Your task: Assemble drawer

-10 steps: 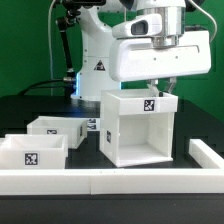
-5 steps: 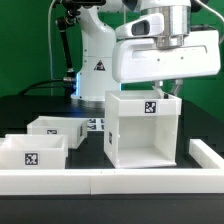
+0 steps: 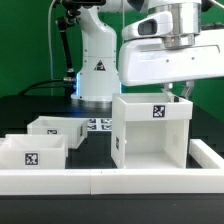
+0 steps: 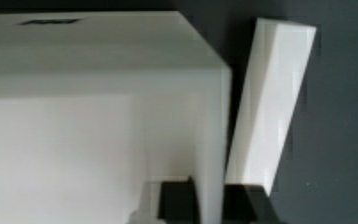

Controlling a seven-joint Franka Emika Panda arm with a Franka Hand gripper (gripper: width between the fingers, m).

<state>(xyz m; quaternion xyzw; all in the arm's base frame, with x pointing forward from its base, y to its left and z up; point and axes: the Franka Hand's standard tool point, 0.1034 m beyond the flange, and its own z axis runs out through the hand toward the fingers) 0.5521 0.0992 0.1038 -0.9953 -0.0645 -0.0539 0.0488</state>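
The tall white housing (image 3: 150, 132) stands at the exterior view's right, open side to the front, a square tag on its top edge. My gripper (image 3: 181, 93) comes down on its top right corner and is shut on the housing's side wall. In the wrist view the gripper (image 4: 211, 197) has the thin wall of the housing (image 4: 87, 120) between its two black fingers (image 4: 176, 200). Two shallow white trays stand at the exterior view's left, one in front (image 3: 30, 152) and one behind (image 3: 55, 127).
A long low white rail (image 3: 100, 181) runs along the front and turns up the right side (image 3: 207, 152), close to the housing; it shows as a white bar in the wrist view (image 4: 274, 100). The marker board (image 3: 98, 124) lies behind the trays near the robot base.
The gripper and the housing have moved together toward the exterior view's right, closer to the right rail. The two trays have not moved.
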